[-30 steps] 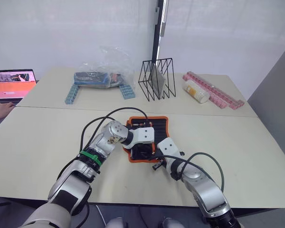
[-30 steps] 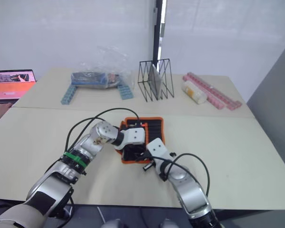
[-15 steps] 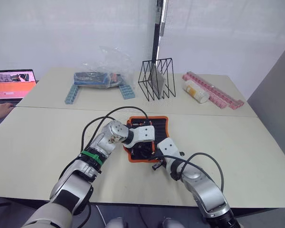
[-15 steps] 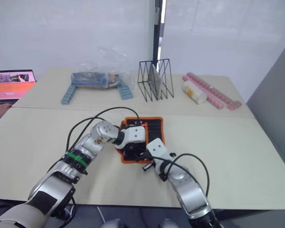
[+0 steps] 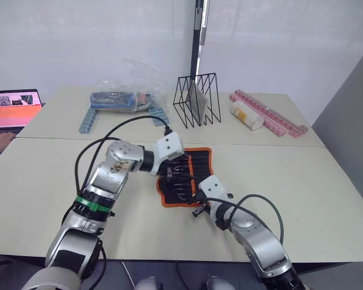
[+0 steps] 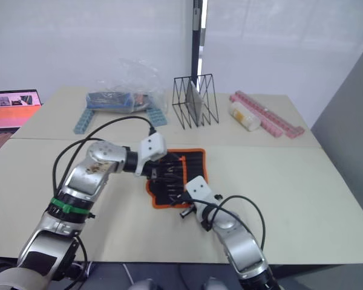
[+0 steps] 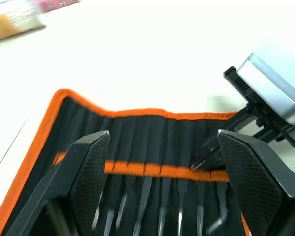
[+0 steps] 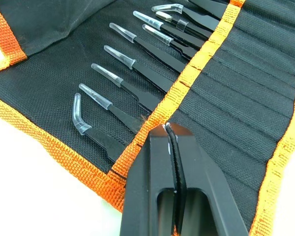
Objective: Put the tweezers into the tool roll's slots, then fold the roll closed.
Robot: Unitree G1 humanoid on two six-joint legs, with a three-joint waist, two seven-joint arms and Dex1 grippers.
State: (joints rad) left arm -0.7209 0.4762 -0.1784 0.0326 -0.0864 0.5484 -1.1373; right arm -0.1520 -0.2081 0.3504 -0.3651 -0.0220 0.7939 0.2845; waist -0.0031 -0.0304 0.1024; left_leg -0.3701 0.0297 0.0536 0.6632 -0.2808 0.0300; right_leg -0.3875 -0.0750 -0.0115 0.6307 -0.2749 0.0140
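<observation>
The table (image 5: 327, 181) carries the whole scene, a pale top made of two pieces with a seam running across it. Along its far side stand a black wire rack (image 5: 197, 100), a clear plastic bag (image 5: 132, 87) with blue toothed bars (image 5: 159, 113) beside it, a row of pink bars (image 5: 269, 113) and a small bottle (image 5: 247, 116) lying on its side. A laptop (image 5: 12, 109) sits at the far left edge.

Near the middle of the table the tool roll (image 5: 196, 163) lies opened flat, its orange edging all around and an orange stripe (image 8: 196, 73) crossing its inner face. The tweezers (image 8: 137, 93) sit side by side in the slots (image 7: 152, 142), handles tucked under the stripe and clear-capped tips pointing out onto the black flap.

The left gripper (image 7: 160, 162) hovers over the roll's left part with its fingers spread wide and nothing between them. The right gripper (image 8: 171, 135) has its fingers pressed together at the orange stripe near the roll's near edge; whether they pinch the fabric cannot be told.
</observation>
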